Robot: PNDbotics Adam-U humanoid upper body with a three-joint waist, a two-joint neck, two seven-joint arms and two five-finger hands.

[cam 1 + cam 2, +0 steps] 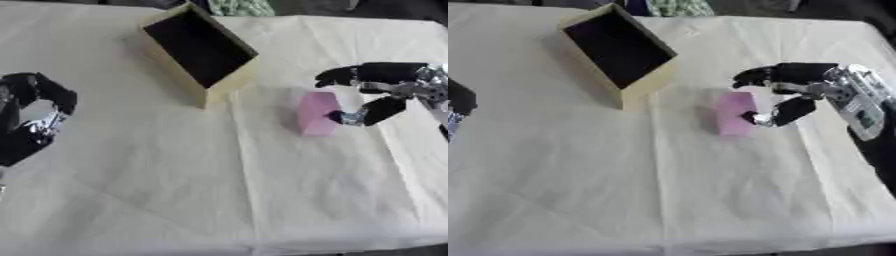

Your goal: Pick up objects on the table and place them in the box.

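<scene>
A pink block stands on the cream tablecloth, right of centre. My right hand comes in from the right and is open around it. Its fingers reach over the block's far top corner, and the thumb tip sits at the block's right side. I cannot tell whether the thumb touches the block. The tan box, dark inside, lies askew at the upper middle, its opening facing up. My left hand rests at the left edge with relaxed fingers, holding nothing.
The cream cloth covers the whole table, with creases across the middle. The table's front edge runs along the bottom. A green patterned thing lies beyond the far edge behind the box.
</scene>
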